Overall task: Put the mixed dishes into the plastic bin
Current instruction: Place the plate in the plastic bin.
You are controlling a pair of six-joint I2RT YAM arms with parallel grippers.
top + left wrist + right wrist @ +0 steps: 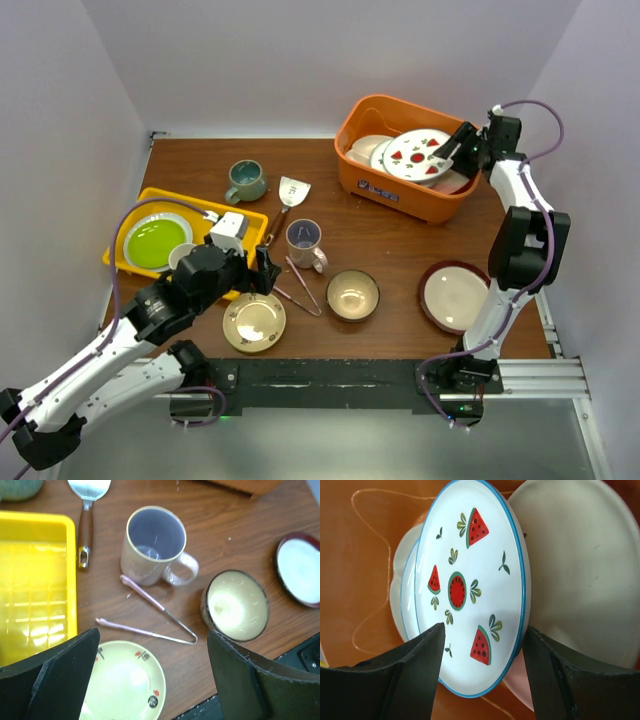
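Note:
The orange plastic bin [432,204] stands at the back right. In it a red-fruit-print plate [418,155] [470,580] leans on other white dishes [580,565]. My right gripper [453,152] [484,630] hovers just over that plate, open, its fingers either side of the plate's lower rim. My left gripper [264,268] [152,645] hangs open above the table, over a cream plate [254,321] [122,680]. Nearby sit a bronze bowl [353,294] [235,605], a lavender mug [304,240] [152,545], a teal mug [245,181] and a brown-rimmed plate [455,296] [300,570].
A yellow tray [135,205] [35,580] at the left holds a lime-green plate [157,242] and small white pieces. A metal spatula [288,200] [87,510] and thin pink tongs [300,290] [150,615] lie mid-table. Walls close in on the left, back and right.

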